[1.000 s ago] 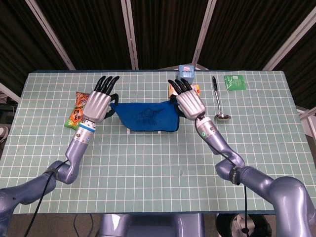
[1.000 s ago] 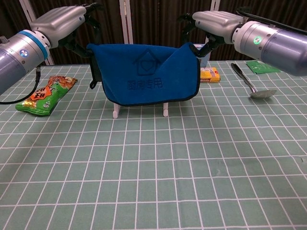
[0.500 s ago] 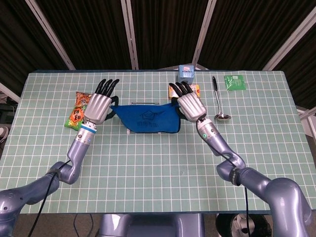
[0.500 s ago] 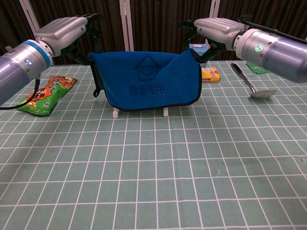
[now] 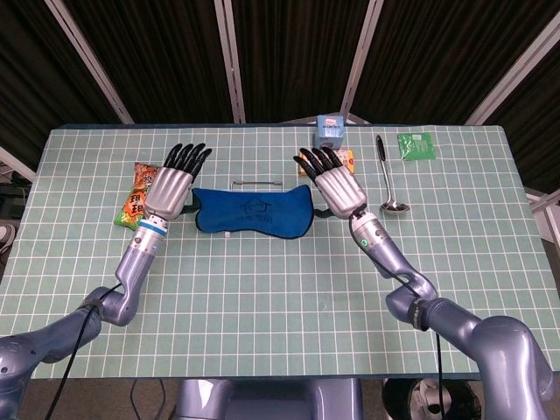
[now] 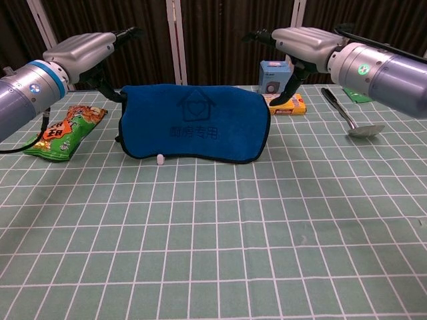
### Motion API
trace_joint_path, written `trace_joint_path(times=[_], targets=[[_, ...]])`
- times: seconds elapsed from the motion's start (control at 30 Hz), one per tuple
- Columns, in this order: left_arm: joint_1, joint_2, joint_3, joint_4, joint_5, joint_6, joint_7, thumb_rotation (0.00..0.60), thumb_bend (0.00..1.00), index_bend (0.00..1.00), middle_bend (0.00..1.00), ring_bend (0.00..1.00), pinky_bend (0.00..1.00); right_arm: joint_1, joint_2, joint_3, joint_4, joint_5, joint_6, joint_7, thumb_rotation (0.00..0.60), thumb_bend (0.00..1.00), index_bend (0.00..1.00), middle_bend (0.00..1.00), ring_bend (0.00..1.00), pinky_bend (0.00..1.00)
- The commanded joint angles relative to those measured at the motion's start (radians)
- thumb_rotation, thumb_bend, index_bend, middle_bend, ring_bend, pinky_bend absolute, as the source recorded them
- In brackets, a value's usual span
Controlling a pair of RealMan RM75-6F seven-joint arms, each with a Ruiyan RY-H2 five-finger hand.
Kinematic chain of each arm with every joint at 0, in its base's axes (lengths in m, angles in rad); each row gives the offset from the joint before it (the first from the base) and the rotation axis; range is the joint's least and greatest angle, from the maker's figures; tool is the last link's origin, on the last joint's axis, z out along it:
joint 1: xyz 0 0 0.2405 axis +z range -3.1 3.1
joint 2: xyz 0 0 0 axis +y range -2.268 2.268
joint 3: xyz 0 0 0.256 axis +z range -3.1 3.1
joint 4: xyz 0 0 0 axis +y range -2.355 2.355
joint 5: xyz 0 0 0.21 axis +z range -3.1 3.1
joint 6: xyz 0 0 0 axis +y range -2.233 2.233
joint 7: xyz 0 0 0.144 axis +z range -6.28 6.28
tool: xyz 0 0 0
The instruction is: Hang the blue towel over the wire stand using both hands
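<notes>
Your blue towel (image 6: 193,131) drapes smooth over the wire stand (image 5: 257,184) at mid-table (house logo facing you). Your left hand (image 5: 171,185) and right hand (image 5: 335,183) flank its ends, fingers spread, holding nothing. A snack packet (image 6: 65,130) lies left, a ladle (image 5: 388,175) right.

The place looked like a robot test lab rather than a home. A table (image 5: 262,289) wore a green mat ruled in a white grid, edge to edge. Behind it hung dark curtains (image 5: 289,52) crossed by pale metal struts (image 5: 229,57), closing the bench off. Small props lay around the left hand (image 5: 168,185) and right hand (image 5: 337,181): a snack packet (image 5: 138,194), a small blue box (image 5: 330,131), a ladle (image 5: 388,175), a green sachet (image 5: 416,145).
</notes>
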Motion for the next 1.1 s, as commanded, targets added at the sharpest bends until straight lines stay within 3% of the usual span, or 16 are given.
trace_joint_path(times=[0.03,0.47,0.63,0.8,1.1], targets=[[0.006,0.012,-0.002,-0.015,-0.005,0.001,0.008,0.600,0.24,0.00,0.00,0.00,0.00,-0.004,0.004,0.002,-0.006,0.003,0.005,-0.008,0.600,0.08,0.00,0.00,0.00,0.00],[0.076,0.109,0.024,-0.116,-0.034,0.009,0.056,0.600,0.14,0.00,0.00,0.00,0.00,-0.067,0.087,-0.019,-0.125,-0.010,0.070,-0.052,0.600,0.09,0.00,0.00,0.00,0.00],[0.158,0.206,0.056,-0.235,-0.009,0.094,0.059,0.600,0.13,0.00,0.00,0.00,0.00,-0.151,0.196,-0.062,-0.279,-0.047,0.161,-0.091,0.600,0.08,0.00,0.00,0.00,0.00],[0.256,0.303,0.104,-0.360,0.030,0.193,0.045,0.600,0.00,0.00,0.00,0.00,0.00,-0.254,0.298,-0.114,-0.413,-0.071,0.250,-0.138,0.600,0.06,0.00,0.00,0.00,0.00],[0.460,0.420,0.215,-0.581,0.065,0.379,0.130,0.600,0.00,0.00,0.00,0.00,0.00,-0.464,0.420,-0.191,-0.631,-0.061,0.432,-0.233,0.600,0.00,0.00,0.00,0.00,0.00]])
